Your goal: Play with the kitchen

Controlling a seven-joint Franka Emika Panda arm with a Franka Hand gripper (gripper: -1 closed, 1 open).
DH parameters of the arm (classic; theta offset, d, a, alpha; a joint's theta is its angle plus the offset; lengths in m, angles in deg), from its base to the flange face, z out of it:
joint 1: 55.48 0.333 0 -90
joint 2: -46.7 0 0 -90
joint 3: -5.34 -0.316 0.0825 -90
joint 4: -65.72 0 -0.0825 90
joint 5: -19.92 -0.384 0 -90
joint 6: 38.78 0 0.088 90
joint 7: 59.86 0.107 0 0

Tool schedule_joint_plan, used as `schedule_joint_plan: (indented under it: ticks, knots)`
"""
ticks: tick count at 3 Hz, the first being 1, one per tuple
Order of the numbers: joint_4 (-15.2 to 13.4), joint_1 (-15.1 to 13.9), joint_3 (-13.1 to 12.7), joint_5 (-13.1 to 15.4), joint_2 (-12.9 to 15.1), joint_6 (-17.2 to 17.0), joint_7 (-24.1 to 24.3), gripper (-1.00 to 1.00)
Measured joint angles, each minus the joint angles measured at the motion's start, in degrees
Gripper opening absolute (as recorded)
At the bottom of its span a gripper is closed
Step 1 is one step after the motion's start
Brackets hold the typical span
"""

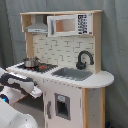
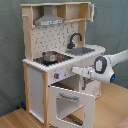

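Grey curtain fabric is seen behind the kitchen (image 2: pixel 60 60), which is stood on a wooden floor (image 2: pixel 117 107) in the second exterior view. The small pot (image 2: pixel 50 56) is kept on the stovetop (image 2: pixel 47 60), with the sink (image 1: pixel 72 74) and black faucet (image 1: pixel 84 58) beside it, well away from the arm. The oven door (image 2: pixel 70 102) is swung down and outward, so the oven cavity is left exposed, presumably for play at the front panel. The gripper (image 2: pixel 79 72) is held level just in front of the cabinet face, above the open door and near the knobs, a position judged suited to reaching them. How far the jaws are parted cannot be told; nothing is seen to be held.
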Motion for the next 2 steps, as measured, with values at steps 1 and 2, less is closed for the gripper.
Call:
schedule_joint_plan:
  ticks: [1, 2]
  knots:
    - [0.12, 0.0, 0.21, 0.0, 0.02, 0.6, 6.27, -1.0]
    - [0.25, 0.0, 0.4, 0.0, 0.02, 1.21, 12.02, -1.0]
